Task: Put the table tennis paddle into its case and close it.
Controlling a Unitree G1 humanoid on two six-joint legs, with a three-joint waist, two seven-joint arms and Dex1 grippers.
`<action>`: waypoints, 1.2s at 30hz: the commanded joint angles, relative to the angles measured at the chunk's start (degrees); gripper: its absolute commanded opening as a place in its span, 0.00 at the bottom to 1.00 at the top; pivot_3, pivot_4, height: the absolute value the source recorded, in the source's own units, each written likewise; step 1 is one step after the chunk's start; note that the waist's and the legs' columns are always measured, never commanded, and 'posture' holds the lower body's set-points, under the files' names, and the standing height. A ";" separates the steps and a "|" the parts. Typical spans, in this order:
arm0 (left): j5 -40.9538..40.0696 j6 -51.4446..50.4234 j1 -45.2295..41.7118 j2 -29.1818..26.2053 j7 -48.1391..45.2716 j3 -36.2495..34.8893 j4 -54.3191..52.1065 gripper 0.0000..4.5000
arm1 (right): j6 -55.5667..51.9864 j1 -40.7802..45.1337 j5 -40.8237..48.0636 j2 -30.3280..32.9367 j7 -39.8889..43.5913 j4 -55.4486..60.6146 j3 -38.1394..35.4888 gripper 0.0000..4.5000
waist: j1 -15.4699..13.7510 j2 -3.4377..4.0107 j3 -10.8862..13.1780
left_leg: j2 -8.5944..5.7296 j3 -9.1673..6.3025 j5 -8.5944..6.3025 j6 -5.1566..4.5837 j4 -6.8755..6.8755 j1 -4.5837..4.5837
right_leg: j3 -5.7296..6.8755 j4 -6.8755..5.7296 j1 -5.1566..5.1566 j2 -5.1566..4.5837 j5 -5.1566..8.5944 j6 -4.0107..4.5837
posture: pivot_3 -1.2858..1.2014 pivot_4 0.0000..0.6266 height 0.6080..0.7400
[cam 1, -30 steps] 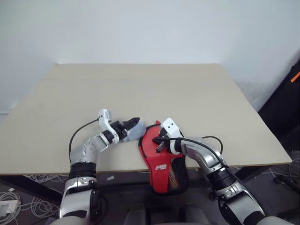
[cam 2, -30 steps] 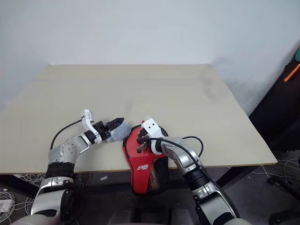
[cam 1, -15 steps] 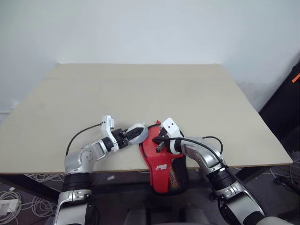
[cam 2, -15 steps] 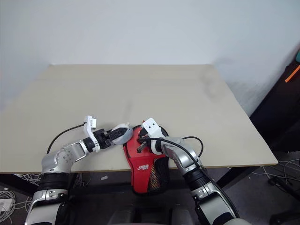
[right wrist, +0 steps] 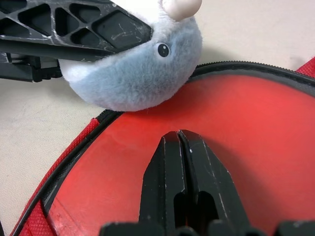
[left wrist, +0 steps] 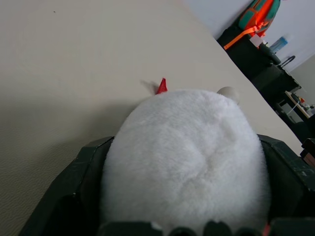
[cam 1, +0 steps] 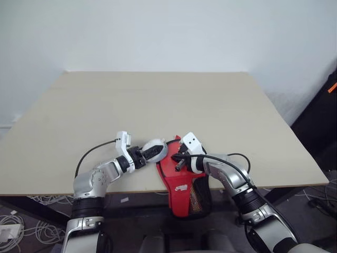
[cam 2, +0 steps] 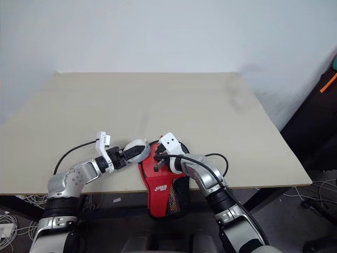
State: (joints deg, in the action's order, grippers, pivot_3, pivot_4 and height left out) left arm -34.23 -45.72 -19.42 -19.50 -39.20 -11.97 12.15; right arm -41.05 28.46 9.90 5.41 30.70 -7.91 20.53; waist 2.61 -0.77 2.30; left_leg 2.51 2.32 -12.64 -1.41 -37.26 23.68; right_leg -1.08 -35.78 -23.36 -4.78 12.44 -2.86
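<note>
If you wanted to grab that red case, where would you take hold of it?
Probably the case's narrow mesh end, from the side: it hangs free past the table edge. Its rounded end lies flat, the shut right gripper on the paddle inside, the left gripper holding a plush toy at its rim.

No readable text, number or sign anywhere. Only a small white logo (cam 1: pixel 181 187) printed on the red case (cam 1: pixel 179 176), too small to make out.
</note>
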 commanded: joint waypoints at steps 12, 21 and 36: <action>-0.43 0.32 -2.85 0.40 0.70 -0.44 0.48 0.17 | 5.10 -1.82 -1.54 0.29 -0.65 -3.12 -1.28 0.00 | -0.01 0.00 -0.01 | -0.01 -0.01 0.00 0.00 -0.01 -0.02 | 0.00 0.00 0.04 0.00 0.00 0.00 | 0.52 0.00 1.00; 1.48 3.80 -9.06 -2.58 1.38 -2.28 8.58 0.12 | 8.93 -2.73 -2.40 0.07 -0.43 -6.81 -1.28 0.00 | 0.01 -0.01 -0.02 | -0.01 -0.02 0.01 0.00 -0.01 -0.06 | 0.01 0.00 0.07 0.01 0.01 -0.02 | 0.52 0.00 1.00; 8.03 16.94 -24.41 -3.73 0.11 -2.18 31.39 0.12 | 9.21 -2.51 -3.16 0.08 1.33 -7.87 -0.39 0.00 | 0.00 -0.07 -0.05 | -0.01 -0.06 0.04 0.04 -0.01 -0.07 | 0.04 -0.01 0.10 0.02 0.01 -0.03 | 0.52 0.00 1.00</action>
State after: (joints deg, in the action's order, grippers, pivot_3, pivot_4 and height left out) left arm -27.02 -32.53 -40.29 -22.50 -39.52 -12.75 42.74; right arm -30.57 26.94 7.97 4.98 31.59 -13.05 19.53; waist 2.61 -0.84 2.24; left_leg 2.49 2.26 -12.60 -1.37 -37.28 23.61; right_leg -1.03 -35.79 -23.26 -4.76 12.46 -2.89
